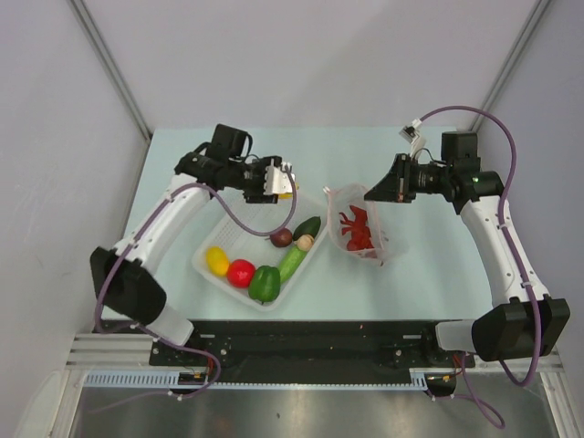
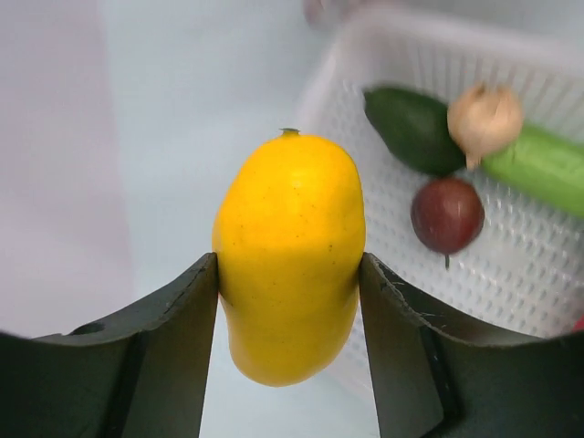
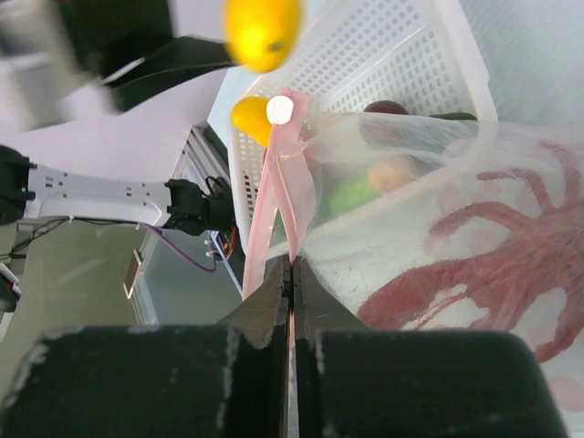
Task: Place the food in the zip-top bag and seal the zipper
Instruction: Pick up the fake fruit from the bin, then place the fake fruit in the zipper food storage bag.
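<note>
The bag is empty in the top view: the lobster (image 1: 354, 228) is a print on its wall, and the remaining food sits in the basket (image 1: 208, 243). Your left tool (image 1: 285, 182) hangs over the basket's far corner, apart from the bag that your right tool (image 1: 374, 192) holds. From the left wrist, that tool clamps a yellow piece (image 2: 290, 255) by its smooth, rounded sides, so it could squirt out mid-carry. From the right wrist, the tool is pinched on the zipper (image 3: 274, 210) strip alone. The mouth looks narrow, so the piece may strike the rim and fall outside, or the strip may slip free.
</note>
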Tool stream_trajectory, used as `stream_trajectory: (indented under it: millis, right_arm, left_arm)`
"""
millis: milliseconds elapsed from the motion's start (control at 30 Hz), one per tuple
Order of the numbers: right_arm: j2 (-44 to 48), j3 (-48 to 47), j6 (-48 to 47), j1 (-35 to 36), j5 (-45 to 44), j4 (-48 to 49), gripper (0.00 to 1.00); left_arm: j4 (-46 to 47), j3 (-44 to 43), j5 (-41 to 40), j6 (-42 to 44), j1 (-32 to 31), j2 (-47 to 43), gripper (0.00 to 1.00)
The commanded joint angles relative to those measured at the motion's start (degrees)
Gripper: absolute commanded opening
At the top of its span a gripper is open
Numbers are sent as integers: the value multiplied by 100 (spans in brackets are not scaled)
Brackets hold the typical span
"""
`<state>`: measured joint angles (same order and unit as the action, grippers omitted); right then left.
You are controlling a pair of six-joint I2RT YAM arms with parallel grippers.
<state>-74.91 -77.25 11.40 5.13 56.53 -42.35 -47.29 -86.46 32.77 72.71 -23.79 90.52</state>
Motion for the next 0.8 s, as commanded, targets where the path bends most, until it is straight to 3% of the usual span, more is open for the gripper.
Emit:
stream_trajectory:
  millis: [0, 133, 267, 500, 633, 700, 733, 767]
  right_arm:
    - [47, -44, 213, 50, 191, 411, 0]
    - [82, -27, 275, 103, 209, 455, 0]
    - [126, -27, 240, 155, 305, 386, 0]
    - [179, -167, 21, 243, 402, 139, 0]
    - [276, -150, -59, 243, 464, 43, 0]
    - [276, -158, -94, 243, 499, -10, 0]
    - [276, -167, -155, 243, 508, -36, 0]
    - [276, -167, -182, 226, 517, -98, 0]
  left_arm:
    - [341, -574, 880, -1283, -825, -904, 30]
    - [1027, -426, 758, -1514, -1697, -1264, 31]
    - [1678, -91, 634, -893, -2339, -1371, 31]
    - [1459, -47, 669, 129, -2578, -826, 32]
    - [1371, -170, 599, 376, -2578, -571, 48]
    - [1380, -214, 564, 376, -2578, -536, 64]
    - [1424, -214, 529, 376, -2578, -562, 79]
    - [1459, -214, 459, 280, -2578, -588, 83]
